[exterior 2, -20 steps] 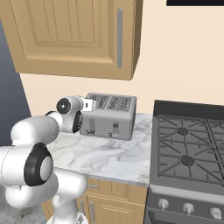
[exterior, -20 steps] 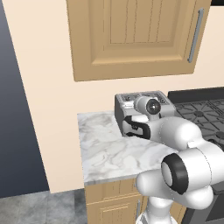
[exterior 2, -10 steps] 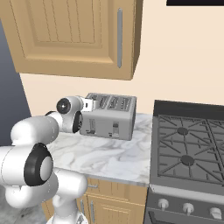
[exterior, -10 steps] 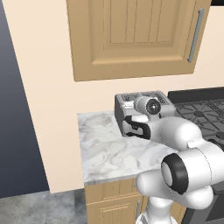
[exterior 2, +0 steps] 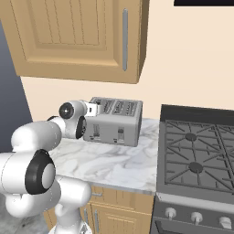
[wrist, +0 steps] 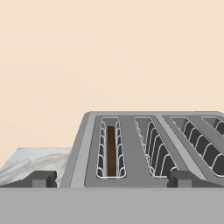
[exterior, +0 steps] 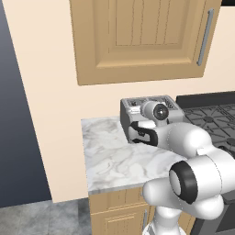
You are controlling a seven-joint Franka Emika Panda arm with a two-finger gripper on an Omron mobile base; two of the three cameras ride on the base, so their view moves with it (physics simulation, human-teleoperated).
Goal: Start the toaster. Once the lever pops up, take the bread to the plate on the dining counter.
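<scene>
- Toaster (exterior: 149, 118) stands on the marble worktop (exterior: 114, 156) against the wall, partly behind the arm's wrist.
- Right base view: the stove (exterior 2: 199, 160) sits just beside it.
- Hand view: bread (wrist: 111, 151) sits in the leftmost slot; gripper (wrist: 111, 178) fingertips spread wide, holding nothing.

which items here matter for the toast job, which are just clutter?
Job: toaster; bread down in the leftmost slot; claw, fingertips spread either side of that slot.
Clutter: stove; wall cabinet; marble worktop.
</scene>
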